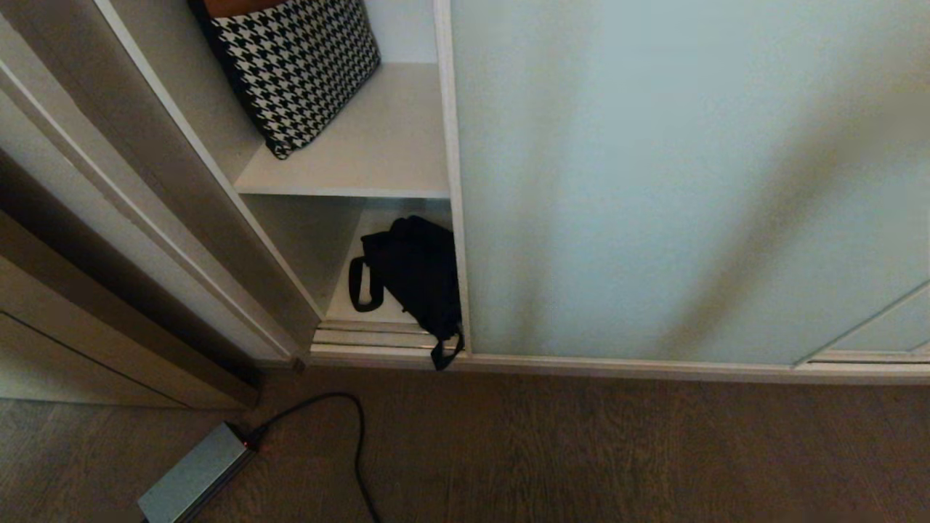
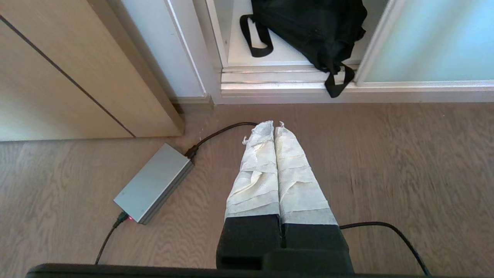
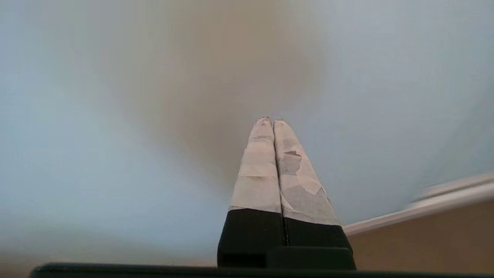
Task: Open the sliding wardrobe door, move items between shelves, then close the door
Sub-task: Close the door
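Note:
The sliding wardrobe door, pale green frosted glass in a cream frame, covers most of the wardrobe and leaves a gap at the left. In that gap a white shelf carries a houndstooth bag. Below it a black bag lies on the wardrobe floor, one strap hanging over the floor track. My right gripper is shut and empty, pointing at the frosted door close in front of it. My left gripper is shut and empty, hanging over the wooden floor in front of the black bag.
A silver power brick with black cables lies on the wood floor at the left. A brown wooden door frame stands left of the wardrobe opening. The door's bottom rail runs along the floor.

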You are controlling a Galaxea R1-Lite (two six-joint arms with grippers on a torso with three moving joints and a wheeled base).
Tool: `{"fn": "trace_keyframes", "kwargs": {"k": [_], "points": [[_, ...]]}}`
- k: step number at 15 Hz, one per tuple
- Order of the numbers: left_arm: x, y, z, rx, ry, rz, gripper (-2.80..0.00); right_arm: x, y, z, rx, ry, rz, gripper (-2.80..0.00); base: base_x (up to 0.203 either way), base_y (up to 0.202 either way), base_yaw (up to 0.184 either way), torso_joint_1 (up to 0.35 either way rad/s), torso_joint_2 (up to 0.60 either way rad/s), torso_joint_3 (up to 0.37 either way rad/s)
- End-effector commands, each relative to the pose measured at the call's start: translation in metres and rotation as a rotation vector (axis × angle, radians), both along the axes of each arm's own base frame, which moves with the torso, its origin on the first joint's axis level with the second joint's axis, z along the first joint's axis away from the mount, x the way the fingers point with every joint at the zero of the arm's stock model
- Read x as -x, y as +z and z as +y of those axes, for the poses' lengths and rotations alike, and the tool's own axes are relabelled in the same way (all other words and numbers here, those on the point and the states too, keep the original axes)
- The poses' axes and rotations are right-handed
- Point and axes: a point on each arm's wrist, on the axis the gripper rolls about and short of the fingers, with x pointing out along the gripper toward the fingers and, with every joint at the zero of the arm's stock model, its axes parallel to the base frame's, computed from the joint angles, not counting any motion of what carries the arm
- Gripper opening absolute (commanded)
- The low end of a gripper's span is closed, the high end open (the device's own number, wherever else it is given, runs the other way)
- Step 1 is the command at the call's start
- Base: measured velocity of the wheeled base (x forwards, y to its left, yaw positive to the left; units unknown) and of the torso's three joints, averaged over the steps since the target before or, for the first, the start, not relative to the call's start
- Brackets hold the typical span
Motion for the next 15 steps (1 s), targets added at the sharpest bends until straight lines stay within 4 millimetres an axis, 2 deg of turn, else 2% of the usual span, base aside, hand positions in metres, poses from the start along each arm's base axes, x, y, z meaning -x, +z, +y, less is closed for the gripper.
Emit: {"fn": "trace_keyframes", "kwargs": {"k": [1, 4, 7, 9, 12, 15], "points": [[0.000, 0.000, 0.000, 0.000, 0.000, 0.002, -2.80, 0.004, 0.001, -0.025, 0.013, -0.135, -0.007, -2.80, 0.000, 0.000, 0.000, 0.000, 0.00, 0.000], [0.000, 0.000, 0.000, 0.000, 0.000, 0.002, -2.80, 0.016, 0.002, -0.064, 0.052, -0.335, -0.006, -2.80, 0.000, 0.000, 0.000, 0.000, 0.00, 0.000], [0.000, 0.000, 0.000, 0.000, 0.000, 0.002, -2.80, 0.015, 0.001, -0.111, 0.042, -0.450, 0.023, -2.80, 0.000, 0.000, 0.000, 0.000, 0.00, 0.000], [0.000, 0.000, 0.000, 0.000, 0.000, 0.002, -2.80, 0.012, 0.007, -0.137, 0.007, -0.423, 0.011, -2.80, 0.000, 0.000, 0.000, 0.000, 0.00, 0.000], [0.000, 0.000, 0.000, 0.000, 0.000, 0.002, -2.80, 0.000, 0.017, -0.167, -0.093, -0.295, -0.035, -2.80, 0.000, 0.000, 0.000, 0.000, 0.00, 0.000], [0.000, 0.000, 0.000, 0.000, 0.000, 0.002, -2.80, -0.019, 0.007, -0.195, -0.187, -0.166, 0.000, -2.80, 0.000, 0.000, 0.000, 0.000, 0.00, 0.000]]}}
